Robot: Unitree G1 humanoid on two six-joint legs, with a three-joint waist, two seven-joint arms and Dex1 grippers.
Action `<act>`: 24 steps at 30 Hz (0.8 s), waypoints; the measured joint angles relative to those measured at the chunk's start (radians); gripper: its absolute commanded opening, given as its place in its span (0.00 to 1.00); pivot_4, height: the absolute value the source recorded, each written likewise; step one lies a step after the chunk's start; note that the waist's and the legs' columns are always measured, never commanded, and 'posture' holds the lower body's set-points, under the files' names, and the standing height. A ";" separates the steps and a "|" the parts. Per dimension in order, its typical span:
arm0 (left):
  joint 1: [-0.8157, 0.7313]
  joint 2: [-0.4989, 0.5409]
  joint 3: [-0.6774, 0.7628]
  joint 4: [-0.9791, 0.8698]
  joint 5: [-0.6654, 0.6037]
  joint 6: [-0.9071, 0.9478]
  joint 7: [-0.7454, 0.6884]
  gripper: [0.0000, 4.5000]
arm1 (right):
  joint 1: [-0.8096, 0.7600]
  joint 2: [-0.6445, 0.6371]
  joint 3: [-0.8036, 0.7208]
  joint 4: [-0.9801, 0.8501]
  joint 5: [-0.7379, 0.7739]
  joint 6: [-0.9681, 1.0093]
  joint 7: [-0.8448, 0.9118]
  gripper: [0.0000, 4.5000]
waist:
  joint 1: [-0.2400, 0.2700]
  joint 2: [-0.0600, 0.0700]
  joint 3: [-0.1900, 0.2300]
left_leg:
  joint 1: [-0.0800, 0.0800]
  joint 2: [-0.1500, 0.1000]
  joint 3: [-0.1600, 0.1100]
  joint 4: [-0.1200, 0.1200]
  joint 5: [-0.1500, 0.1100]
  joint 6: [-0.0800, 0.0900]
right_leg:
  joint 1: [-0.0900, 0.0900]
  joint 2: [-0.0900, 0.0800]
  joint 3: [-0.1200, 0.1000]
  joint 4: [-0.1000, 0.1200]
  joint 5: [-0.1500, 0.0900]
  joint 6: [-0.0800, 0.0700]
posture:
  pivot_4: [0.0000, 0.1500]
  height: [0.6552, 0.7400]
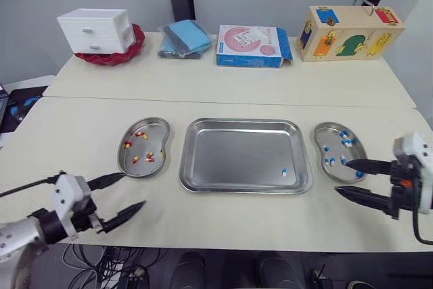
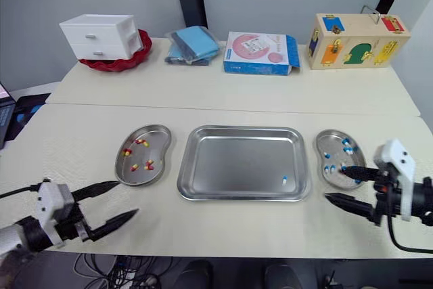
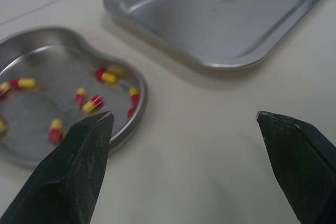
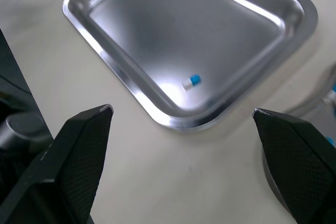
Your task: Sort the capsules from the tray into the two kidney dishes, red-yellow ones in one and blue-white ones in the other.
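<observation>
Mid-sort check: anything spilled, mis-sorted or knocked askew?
Nothing stands out. The left kidney dish holds only red-yellow capsules, the right kidney dish only blue-white capsules, and none lie on the table. One last blue-white capsule sits in the tray near its front right corner.

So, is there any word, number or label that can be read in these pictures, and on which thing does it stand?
No text can be read for certain.
Blue and pink box: it carries print, too small to read.
Tray: a faint mark on its floor, too blurred to read.
Wooden box: coloured shapes, no letters that I can make out.
</observation>
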 measured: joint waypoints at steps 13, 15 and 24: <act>-0.008 -0.204 -0.250 -0.010 -0.102 -0.293 -0.196 1.00 | -0.415 0.296 0.422 -0.054 -0.039 0.403 -0.602 1.00 | -0.003 0.001 -0.002 | -0.005 0.000 -0.001 0.001 0.000 0.000 | -0.007 0.001 -0.001 0.003 0.000 0.000 | 1.00 1.00; -0.009 -0.210 -0.251 0.000 -0.115 -0.321 -0.213 1.00 | -0.455 0.348 0.455 -0.045 -0.065 0.442 -0.650 1.00 | -0.003 0.001 -0.002 | -0.006 0.000 -0.001 0.001 0.000 0.000 | -0.009 0.001 -0.001 0.004 0.000 -0.001 | 1.00 1.00; -0.006 -0.224 -0.270 0.031 -0.132 -0.400 -0.238 1.00 | -0.506 0.427 0.541 -0.037 -0.177 0.572 -0.739 1.00 | -0.001 0.002 -0.002 | -0.006 0.000 -0.001 0.001 0.000 0.000 | -0.010 0.001 -0.001 0.006 0.000 -0.001 | 1.00 1.00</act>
